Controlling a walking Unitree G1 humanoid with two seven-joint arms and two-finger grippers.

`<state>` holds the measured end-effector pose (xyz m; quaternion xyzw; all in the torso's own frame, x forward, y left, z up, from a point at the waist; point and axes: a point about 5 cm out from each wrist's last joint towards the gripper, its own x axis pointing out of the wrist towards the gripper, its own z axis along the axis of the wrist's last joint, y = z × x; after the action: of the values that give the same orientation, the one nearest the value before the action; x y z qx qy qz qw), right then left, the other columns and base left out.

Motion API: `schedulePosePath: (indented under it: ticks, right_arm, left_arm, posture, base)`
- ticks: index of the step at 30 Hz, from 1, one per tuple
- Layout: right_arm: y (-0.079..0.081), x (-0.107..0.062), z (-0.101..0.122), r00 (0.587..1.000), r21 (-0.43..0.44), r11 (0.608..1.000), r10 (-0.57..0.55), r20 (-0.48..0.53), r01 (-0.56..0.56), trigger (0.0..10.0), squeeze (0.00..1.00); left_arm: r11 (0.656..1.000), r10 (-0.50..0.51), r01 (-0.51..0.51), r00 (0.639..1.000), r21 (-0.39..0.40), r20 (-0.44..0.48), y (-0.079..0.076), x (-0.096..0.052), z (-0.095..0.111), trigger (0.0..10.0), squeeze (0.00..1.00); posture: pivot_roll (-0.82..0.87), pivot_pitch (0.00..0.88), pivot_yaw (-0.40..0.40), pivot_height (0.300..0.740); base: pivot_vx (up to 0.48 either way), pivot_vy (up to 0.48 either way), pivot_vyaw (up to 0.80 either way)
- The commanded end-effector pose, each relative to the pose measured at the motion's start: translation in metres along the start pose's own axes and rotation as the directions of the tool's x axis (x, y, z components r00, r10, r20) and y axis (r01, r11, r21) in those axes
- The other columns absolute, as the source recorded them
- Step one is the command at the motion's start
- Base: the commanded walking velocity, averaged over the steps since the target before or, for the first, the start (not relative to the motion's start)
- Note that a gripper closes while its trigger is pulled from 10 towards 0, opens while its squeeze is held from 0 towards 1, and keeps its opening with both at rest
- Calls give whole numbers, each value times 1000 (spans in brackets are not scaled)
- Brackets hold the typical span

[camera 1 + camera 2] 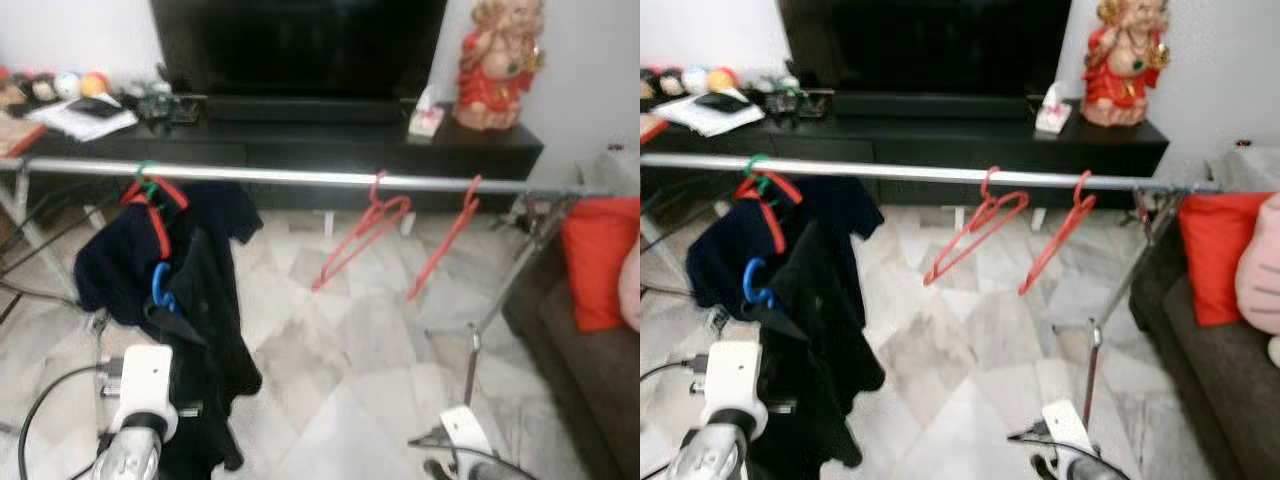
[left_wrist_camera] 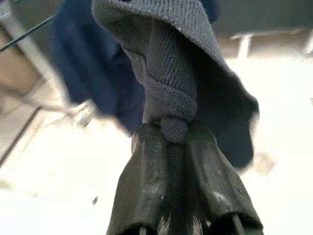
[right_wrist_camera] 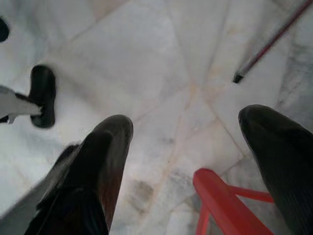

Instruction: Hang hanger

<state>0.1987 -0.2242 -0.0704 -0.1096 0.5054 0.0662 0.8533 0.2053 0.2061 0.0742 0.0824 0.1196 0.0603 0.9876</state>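
- Two grippers to log. Your left gripper (image 2: pixel 173 134) has both black fingers pinched tight on a fold of dark knit garment (image 2: pixel 171 63), cloth bunched between the tips.
- Your right gripper (image 3: pixel 186 132) is spread wide with nothing between the fingers; it hangs low over the marble floor (image 3: pixel 161 63), and a red hanger (image 3: pixel 220 200) edge lies just beneath it in the right wrist view.
- Left arm (image 1: pixel 135 420) sits at the lower left of the head views, touching the hem of the dark garment.
- That garment hangs from a blue hanger (image 1: pixel 160 288), whose hook is off the rail and below it, in front of a navy shirt (image 1: pixel 110 265).
- Navy shirt is on a green hanger (image 1: pixel 148 185), hooked on the silver rail (image 1: pixel 300 177) at its left end.
- Two bare red hangers hang on the rail to the right: one (image 1: pixel 360 240) near the middle, one (image 1: pixel 445 245) just beyond it, both tilted.
- Rack upright (image 1: pixel 500 290) slants down at the right, close to your right arm (image 1: pixel 460 435).
- Behind the rail: black TV bench (image 1: pixel 300 145), television (image 1: pixel 300 45), red figurine (image 1: pixel 497 60), tissue box (image 1: pixel 425 118), papers and small balls at the left end.
- Brown sofa (image 1: pixel 590 380) with a red cushion (image 1: pixel 600 260) stands at the right, near the rack's end.
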Motion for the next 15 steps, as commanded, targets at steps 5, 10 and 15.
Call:
schedulePosePath:
  ticks: [5,10,15]
  right_arm:
    - [3,0,-2,1000,12,1000,6,-4,-6,10000,0]
    - [3,0,-2,1000,12,1000,6,-4,-6,10000,0]
    - [3,0,-2,1000,13,1000,6,-4,-6,10000,0]
  left_arm:
    - [1000,0,0,999,10,47,0,0,10,10000,0]
    - [1000,-3,3,999,10,47,0,0,10,10000,0]
    - [1000,-21,20,999,17,38,-1,1,9,10000,0]
  posture:
    - [-74,0,-1,740]
    - [-73,0,-1,740]
    - [-73,0,-1,740]
  base:
    - [-313,0,0]
    - [-315,0,0]
    - [0,0,0]
